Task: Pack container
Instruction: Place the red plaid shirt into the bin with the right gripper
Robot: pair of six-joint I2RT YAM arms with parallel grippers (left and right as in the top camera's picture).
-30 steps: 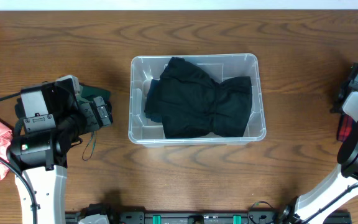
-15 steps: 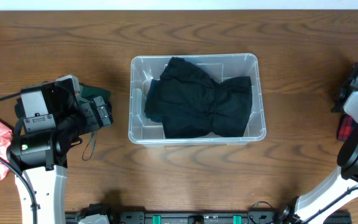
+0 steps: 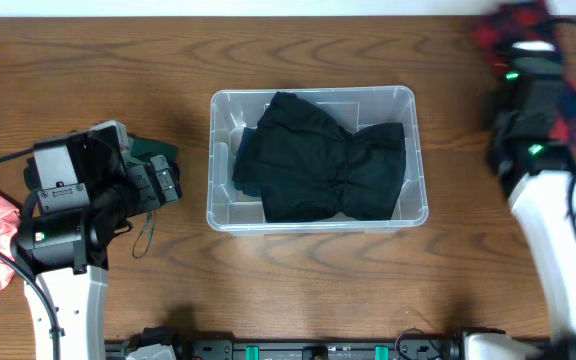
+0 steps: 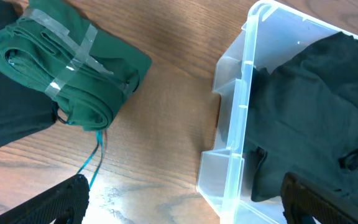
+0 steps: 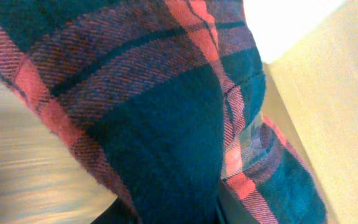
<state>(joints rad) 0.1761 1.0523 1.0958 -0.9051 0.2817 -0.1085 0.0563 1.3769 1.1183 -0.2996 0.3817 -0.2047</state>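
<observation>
At upper right, plaid cloth (image 3: pixel 508 25) meant for the bin (image 3: pixel 313 92) hid the right claw (image 3: pixel 521 40), so I couldn't tell its grip; the left claw (image 4: pixel 185 205) gaped empty.

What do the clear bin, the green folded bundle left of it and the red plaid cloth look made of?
The clear rectangular bin: glossy transparent plastic, seemingly rigid; the wooden table shows through its walls. The green folded bundle: matte soft fabric, bound by shiny clear tape. The red-and-dark plaid cloth: woven, fuzzy, probably flannel; diagonal weave lines show.
</observation>
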